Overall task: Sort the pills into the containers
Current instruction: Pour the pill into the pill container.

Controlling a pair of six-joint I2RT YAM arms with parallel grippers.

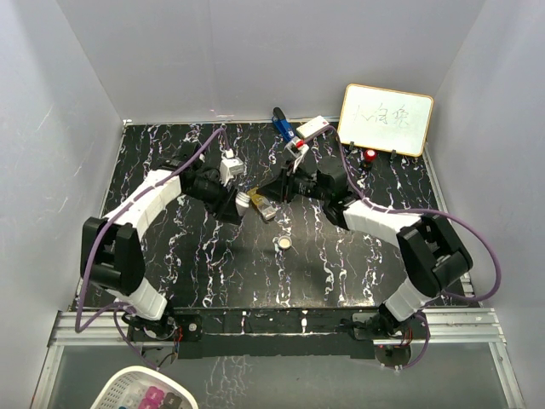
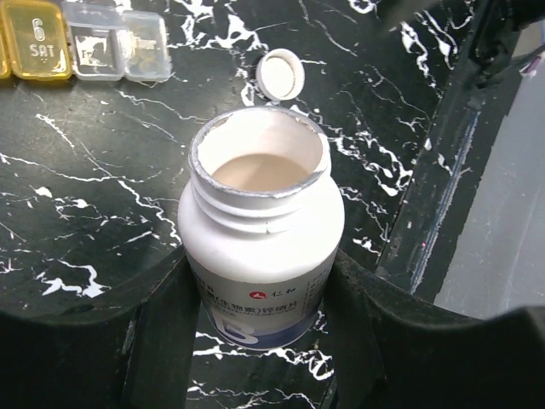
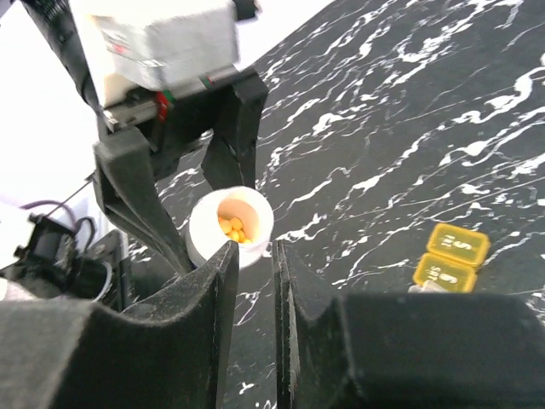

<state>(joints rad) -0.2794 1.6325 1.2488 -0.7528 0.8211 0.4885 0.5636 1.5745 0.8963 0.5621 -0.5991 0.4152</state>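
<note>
My left gripper (image 2: 260,256) is shut on a white pill bottle (image 2: 260,217) and holds it upright with its mouth uncovered. The bottle's round white cap (image 2: 281,75) lies on the table beyond it. Several yellow pills (image 3: 233,228) sit inside the bottle (image 3: 230,226). My right gripper (image 3: 255,245) is still short of the bottle's rim, its jaws a narrow gap apart with nothing seen between them. A pill box (image 2: 85,38) with yellow and clear sections lies past the bottle; its yellow sections (image 3: 451,256) also show in the right wrist view. From above, both grippers are near the pill box (image 1: 264,206).
A whiteboard (image 1: 386,119) leans at the back right, with a blue object (image 1: 283,128), a white block (image 1: 313,128) and a small red thing (image 1: 371,156) near it. The cap (image 1: 283,243) lies mid-table. A white basket (image 1: 145,392) sits below the table's front edge.
</note>
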